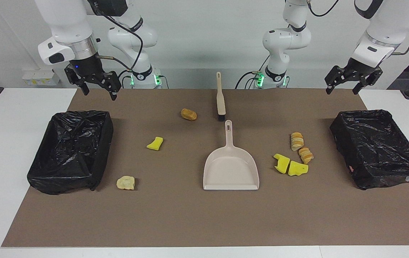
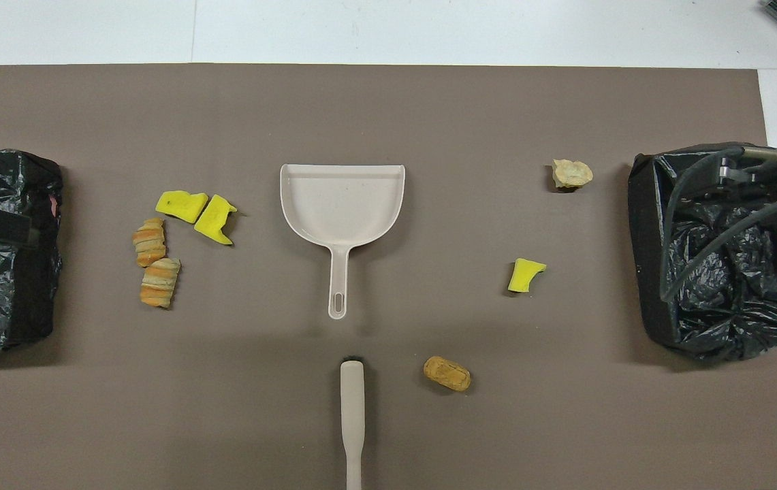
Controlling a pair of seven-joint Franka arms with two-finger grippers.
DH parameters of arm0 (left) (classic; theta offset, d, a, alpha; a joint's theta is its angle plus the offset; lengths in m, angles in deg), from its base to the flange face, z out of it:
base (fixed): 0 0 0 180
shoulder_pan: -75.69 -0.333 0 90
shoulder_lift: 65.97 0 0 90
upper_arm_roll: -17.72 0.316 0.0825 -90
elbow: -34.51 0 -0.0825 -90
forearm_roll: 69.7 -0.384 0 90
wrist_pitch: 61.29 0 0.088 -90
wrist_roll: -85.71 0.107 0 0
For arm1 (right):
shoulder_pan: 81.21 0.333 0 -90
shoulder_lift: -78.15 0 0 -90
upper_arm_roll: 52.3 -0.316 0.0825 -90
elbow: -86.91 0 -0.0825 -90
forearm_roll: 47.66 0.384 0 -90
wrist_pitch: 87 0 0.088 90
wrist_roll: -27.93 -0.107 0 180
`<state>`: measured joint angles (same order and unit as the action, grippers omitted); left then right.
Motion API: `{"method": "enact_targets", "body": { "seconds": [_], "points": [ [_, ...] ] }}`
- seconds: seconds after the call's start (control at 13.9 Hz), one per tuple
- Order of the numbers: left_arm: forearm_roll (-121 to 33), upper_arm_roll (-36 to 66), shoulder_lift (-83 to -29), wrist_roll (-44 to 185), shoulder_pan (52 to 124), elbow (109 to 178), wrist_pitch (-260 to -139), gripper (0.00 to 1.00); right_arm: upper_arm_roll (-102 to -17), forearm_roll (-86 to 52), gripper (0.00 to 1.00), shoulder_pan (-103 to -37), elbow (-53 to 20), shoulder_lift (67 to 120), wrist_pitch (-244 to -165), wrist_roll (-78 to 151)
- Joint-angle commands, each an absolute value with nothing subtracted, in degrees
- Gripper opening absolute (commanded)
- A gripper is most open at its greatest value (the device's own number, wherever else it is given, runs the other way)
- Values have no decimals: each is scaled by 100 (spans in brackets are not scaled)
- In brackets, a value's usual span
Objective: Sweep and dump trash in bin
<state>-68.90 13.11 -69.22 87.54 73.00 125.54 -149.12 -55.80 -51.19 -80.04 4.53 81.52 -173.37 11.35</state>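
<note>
Both arms wait raised, nothing in hand: the left gripper [image 1: 352,86] hangs high by the bin at the left arm's end [image 1: 378,148], jaws spread wide and empty; the right gripper [image 1: 98,86] hangs high by the bin at the right arm's end [image 1: 70,154], likewise wide open and empty. The beige dustpan [image 1: 231,168] lies flat at mid-mat, handle toward the robots, mouth away from them. The beige brush [image 1: 220,96] lies in line with that handle, nearer to the robots, bristle end just short of it and not touching. Read as a clock face in the overhead view, centred on the dustpan: a cluster of trash sits at 9 o'clock, being two yellow wedges [image 2: 194,212] touching each other and two striped bread lumps [image 2: 153,269] just beside them; a single yellow wedge [image 2: 526,275] lies at 4 o'clock, a pale lump [image 2: 572,173] at 3 o'clock near the bin, and a brown lump [image 2: 447,373] at 5 o'clock near the brush. No sweeping has begun. Judged procedure: one gripper takes the brush by its handle, the other takes the dustpan handle. Grip each handle squarely at mid-length so the tool does not pivot. Set the pan lip flat on the mat against the cluster first, then sweep low and short; the light pieces may roll or bounce.
</note>
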Motion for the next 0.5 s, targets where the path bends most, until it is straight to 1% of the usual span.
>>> {"method": "enact_targets", "body": {
  "seconds": [0.0, 0.43],
  "points": [
    [-6847, 1298, -7055, 8765, 7270, 12723, -14962, 100, -5600, -5004, 100, -8051, 403, 8096, -17305, 1247],
    [-6847, 1307, -7098, 8826, 7261, 12767, -14910, 100, -5600, -5004, 100, -8051, 403, 8096, -17296, 1282]
  ]
}}
